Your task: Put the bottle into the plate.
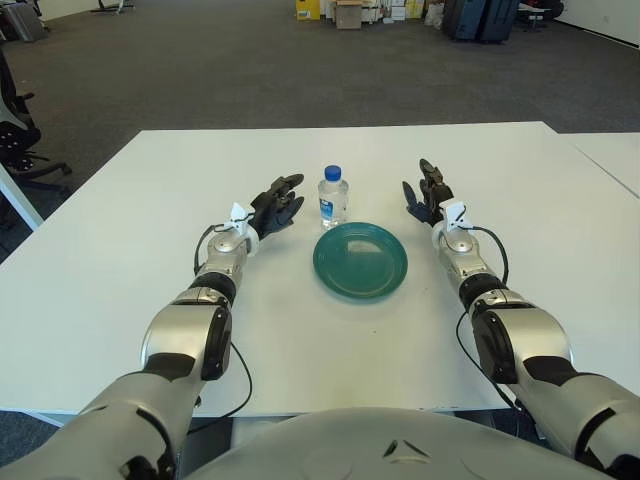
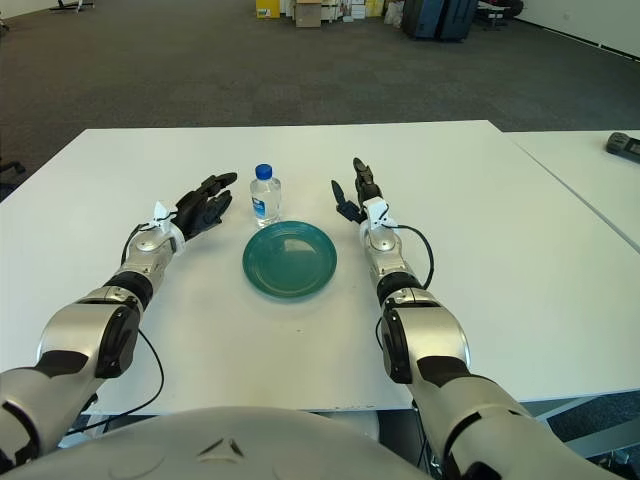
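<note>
While both arms reach forward over the bench (image 1: 120,240), the left hand (image 1: 275,204) shows with its three dark, jointed fingers spread and empty, tips aimed toward the bottle (image 1: 333,197). Its black fingers look matte and segmented, set on a pale wrist block ahead of a smooth, silvery forearm shell with a thin black cable looping beside it. Just to this hand's right, a narrow gap away, the bottle stands upright: a small clear plastic cylinder with a rounded shoulder, a blue screw cap and a white-and-blue label band. It touches neither hand and is not on the plate (image 1: 360,260).

Nearer the robot than the bottle, and just beside it, the plate lies flat on the bench, a round, glossy teal dish with a shallow well and a raised rim, nothing in it. It sits between the two forearms.

On the far side of the plate from the left hand, the right hand (image 1: 426,195) shows with fingers pointing forward and loosely apart, holding nothing, apart from the bottle and the plate rim.

Underneath, the bench is a smooth white rectangular top; beyond it spreads dark grey carpet (image 1: 200,70).
</note>
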You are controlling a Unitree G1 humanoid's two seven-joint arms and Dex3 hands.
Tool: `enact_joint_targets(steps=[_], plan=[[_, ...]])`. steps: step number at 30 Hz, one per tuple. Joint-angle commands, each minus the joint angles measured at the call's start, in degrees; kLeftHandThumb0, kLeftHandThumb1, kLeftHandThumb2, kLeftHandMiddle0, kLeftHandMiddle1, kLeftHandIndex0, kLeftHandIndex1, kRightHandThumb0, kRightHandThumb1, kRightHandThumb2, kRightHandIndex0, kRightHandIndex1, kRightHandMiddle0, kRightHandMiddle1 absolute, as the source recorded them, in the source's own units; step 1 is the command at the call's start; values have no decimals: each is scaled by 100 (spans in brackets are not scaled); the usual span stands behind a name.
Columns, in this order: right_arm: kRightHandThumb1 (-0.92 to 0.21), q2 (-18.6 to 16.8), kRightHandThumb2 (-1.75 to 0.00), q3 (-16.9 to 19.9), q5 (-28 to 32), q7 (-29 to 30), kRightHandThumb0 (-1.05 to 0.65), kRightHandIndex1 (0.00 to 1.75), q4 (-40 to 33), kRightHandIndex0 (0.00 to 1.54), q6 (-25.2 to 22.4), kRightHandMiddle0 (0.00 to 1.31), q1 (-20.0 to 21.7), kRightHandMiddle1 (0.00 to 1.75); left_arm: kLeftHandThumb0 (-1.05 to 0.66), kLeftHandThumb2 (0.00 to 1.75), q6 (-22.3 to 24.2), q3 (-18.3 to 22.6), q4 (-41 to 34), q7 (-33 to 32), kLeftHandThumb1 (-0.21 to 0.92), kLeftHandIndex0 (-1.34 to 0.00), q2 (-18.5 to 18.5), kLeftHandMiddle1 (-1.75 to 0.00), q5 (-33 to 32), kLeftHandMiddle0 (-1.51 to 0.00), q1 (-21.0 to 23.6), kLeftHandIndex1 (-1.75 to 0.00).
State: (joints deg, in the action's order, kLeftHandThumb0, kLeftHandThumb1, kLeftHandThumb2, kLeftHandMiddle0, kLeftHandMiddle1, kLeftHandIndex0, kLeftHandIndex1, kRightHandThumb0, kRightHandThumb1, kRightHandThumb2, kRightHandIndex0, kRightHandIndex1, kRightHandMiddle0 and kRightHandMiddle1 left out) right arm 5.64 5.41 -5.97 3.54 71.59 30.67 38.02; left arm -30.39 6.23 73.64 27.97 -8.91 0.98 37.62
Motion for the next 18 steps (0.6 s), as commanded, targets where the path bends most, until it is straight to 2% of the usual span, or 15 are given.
enact_joint_targets(steps=[1,18], plan=[[-92,-26,-67,18,64,52,-96,0,-102,0,42,0,-37,13,-98,28,-16,-102,1,27,92,0,-95,0,126,-9,222,-31],[-92,-53,-76,-16,34,336,-96,0,-105,0,33,0,-161,23,-100,25,69,-428,7,-229,92,0,-12,0,461,-7,361,-29]])
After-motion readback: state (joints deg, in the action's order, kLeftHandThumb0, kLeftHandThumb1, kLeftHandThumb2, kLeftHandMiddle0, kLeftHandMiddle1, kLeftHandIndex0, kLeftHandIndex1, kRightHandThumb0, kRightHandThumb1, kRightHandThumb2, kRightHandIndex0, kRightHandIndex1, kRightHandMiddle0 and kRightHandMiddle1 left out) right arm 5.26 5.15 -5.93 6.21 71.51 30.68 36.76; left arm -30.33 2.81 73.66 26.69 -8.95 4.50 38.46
